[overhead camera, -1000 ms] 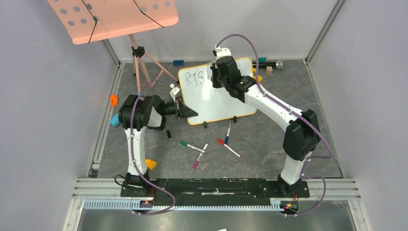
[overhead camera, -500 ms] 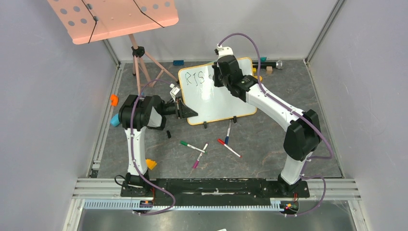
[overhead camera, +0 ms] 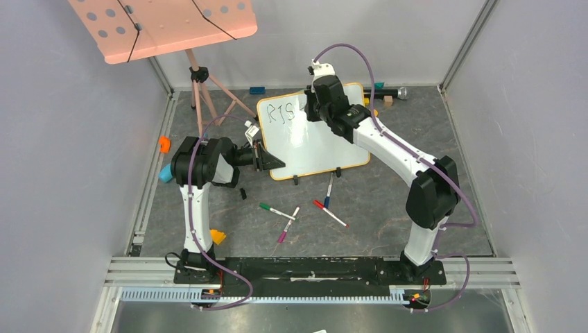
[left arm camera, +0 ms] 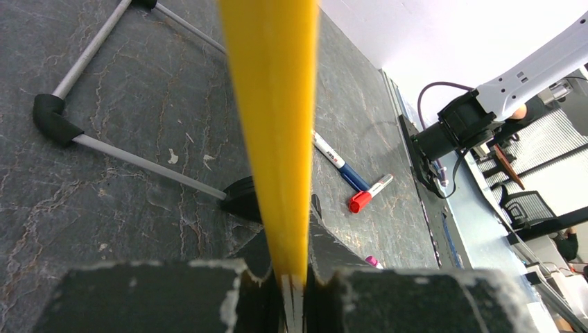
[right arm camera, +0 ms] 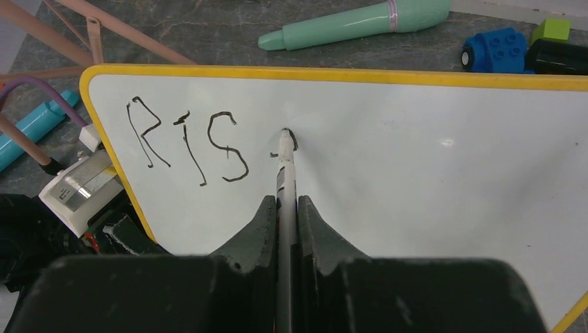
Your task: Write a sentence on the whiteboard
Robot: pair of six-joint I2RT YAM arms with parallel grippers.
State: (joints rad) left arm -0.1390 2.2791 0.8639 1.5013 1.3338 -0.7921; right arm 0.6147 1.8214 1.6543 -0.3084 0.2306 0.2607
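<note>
Nearest the arm bases, spare pens lie loose on the table: a green one and a red one among them. A step further in, the left fingers are clamped tight on the whiteboard at its left edge, with the yellow rim pinched right between them. That's the steadying hand.

Now the action. The right fingers are closed on a marker, and over the last second that wrist has slid a touch to the right along the top line. The overhead view now shows "RIS" with the S close beside the arm, just as before. The tip touches the board just right of the S, and a small curl of fresh ink sits there. I'd say a fourth letter is under way, so the sentence is barely begun.

The letters are thin, dark and a bit wobbly, high in the board's left part; the rest is glossy bare white. Beyond the far rim lie a mint-green pen and a blue brick, with the pink music stand furthest back.
</note>
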